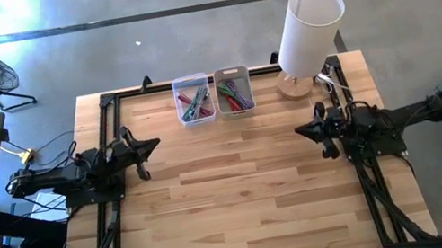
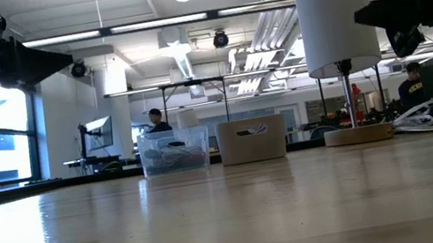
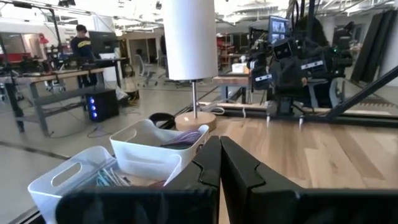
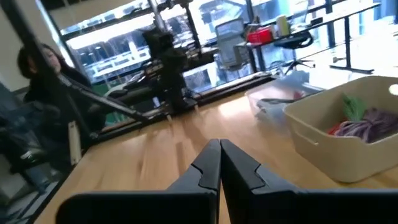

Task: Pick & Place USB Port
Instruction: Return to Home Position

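The wooden surface [image 1: 242,193] is ringed by a black frame, and most of its middle lies bare. A tall white lamp [image 1: 310,31] stands at the far right corner on a round wooden base. The left arm is raised well above the table at the left edge with the left pincer [image 1: 154,145] pointing inward, clenched with nothing in it. The right arm mirrors it on the right edge, near the lamp, and the right pincer [image 1: 300,132] is also clenched and carrying nothing. At the far edge, between the arms and well apart from both, the clear bin [image 1: 190,78] and the gray bin [image 1: 230,70] sit side by side, the gray one nearer the lamp. The cables [image 1: 237,94] rest inside them: red, blue and green in the clear bin, and violet, green and red in the gray bin.
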